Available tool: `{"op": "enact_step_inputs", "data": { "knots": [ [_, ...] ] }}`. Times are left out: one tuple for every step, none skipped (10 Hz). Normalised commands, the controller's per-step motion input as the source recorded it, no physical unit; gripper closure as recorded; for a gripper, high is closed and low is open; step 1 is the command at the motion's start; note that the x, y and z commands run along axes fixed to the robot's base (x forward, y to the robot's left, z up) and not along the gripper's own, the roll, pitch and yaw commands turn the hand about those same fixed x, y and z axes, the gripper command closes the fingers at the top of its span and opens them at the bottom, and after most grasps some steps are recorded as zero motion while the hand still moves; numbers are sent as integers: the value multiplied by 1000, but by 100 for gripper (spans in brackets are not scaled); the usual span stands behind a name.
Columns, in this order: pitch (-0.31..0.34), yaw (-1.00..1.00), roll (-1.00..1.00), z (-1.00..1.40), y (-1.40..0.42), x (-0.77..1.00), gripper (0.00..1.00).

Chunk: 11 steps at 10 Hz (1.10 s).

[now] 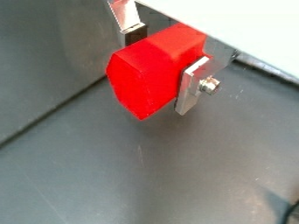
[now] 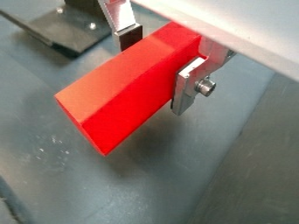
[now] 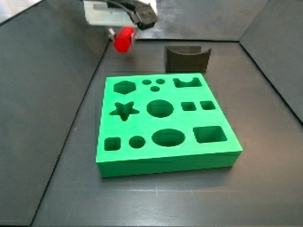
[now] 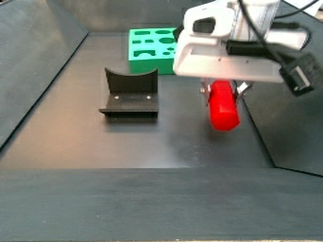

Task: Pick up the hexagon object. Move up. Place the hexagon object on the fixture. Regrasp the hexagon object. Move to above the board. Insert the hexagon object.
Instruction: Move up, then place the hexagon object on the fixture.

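Note:
The hexagon object (image 1: 149,77) is a bright red faceted peg, and my gripper (image 1: 162,58) is shut on it. Both wrist views show a silver finger (image 2: 190,83) pressed against each side of the peg (image 2: 122,92). In a side view the peg (image 4: 224,106) lies roughly level in the gripper (image 4: 228,87), above the dark floor to the right of the fixture (image 4: 128,95). In a side view the held peg (image 3: 122,37) is behind the far left corner of the green board (image 3: 166,133), left of the fixture (image 3: 186,58).
The fixture's base plate (image 2: 61,31) shows at the edge of a wrist view. The board (image 4: 151,49) lies beyond the fixture. Dark walls enclose the floor, one wall (image 3: 48,106) running along the board's left side.

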Motion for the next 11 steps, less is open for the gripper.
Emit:
{"op": "enact_step_inputs", "data": {
  "knots": [
    [69,-27,87,216,10,-24,100],
    [0,0,0,1000,0,0,100],
    [5,11,4,1000,0,0,100],
    [18,9,9,1000,2,-6,100],
    [45,-5,33,1000,6,-11,100],
    [50,-12,46,1000,7,-15,100],
    [57,-19,73,1000,10,-22,100],
    [60,-12,80,1000,8,-25,100],
    [63,2,97,1000,6,-28,100],
    [69,10,114,1000,7,-32,100],
    [72,17,120,985,3,-32,100]
  ]
}}
